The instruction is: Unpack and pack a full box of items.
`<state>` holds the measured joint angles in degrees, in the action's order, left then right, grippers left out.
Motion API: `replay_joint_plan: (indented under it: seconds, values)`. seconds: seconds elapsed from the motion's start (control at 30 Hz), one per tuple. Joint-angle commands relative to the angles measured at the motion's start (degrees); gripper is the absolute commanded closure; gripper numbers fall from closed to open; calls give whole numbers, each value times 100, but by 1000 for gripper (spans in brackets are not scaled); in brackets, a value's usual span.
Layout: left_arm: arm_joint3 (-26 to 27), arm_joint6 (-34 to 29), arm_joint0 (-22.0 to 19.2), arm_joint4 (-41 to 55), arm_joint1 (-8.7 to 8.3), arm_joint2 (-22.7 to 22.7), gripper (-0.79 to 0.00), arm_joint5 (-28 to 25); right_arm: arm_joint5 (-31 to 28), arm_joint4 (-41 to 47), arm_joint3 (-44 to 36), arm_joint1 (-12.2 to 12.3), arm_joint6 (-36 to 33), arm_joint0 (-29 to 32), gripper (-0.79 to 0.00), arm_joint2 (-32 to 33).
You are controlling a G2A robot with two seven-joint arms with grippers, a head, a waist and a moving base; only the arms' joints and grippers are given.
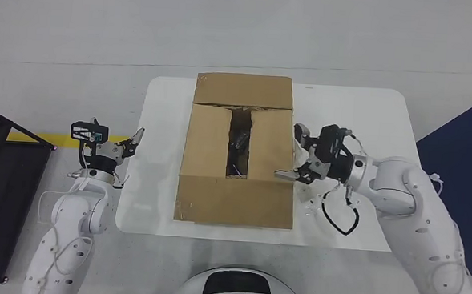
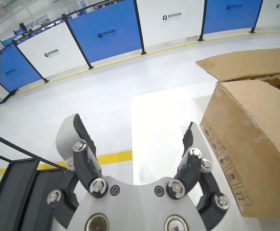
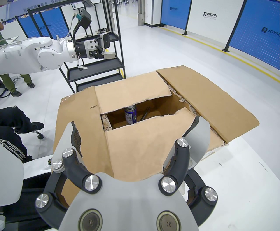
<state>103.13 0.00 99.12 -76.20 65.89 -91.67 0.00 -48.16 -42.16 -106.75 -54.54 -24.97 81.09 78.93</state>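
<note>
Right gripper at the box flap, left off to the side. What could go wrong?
The flap has torn edges; a pull by the right gripper could rip it further.
The left gripper is open, apart from the box; nothing steadies it, so it might slide.
The gap over the spray can is narrow; reaching in may snag.

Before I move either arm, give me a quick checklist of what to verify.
1. Jaws of left gripper open, empty: ok.
2. Jaws of right gripper open, empty: ok.
3. The cardboard box resting on the table: ok.
4. The side flaps spread for reaching in: not ok, narrow gap.
5. The spray can inside upright: ok.
6. Right jaws touching a flap: cannot tell.
</note>
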Motion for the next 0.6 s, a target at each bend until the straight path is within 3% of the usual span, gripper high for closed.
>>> replay_joint_plan:
  seconds: [0.0,0.1,0.3,0.43,0.57]
  values:
    - [0,0,0,0,0,0,-785,0,10,-28,3,0,-35,5,-785,-19]
    - [0,0,0,0,0,0,-785,0,284,-546,-271,-34,-607,-252,-785,-500]
    - [0,0,0,0,0,0,-785,0,827,-1506,-296,-283,-1393,-1480,-785,-1969]
    - [0,0,0,0,0,0,-785,0,1275,-2036,79,-517,-1779,-2237,-785,-2852]
    - [0,0,0,0,0,0,-785,0,1709,-2228,494,-699,-1905,-2646,-785,-3321]
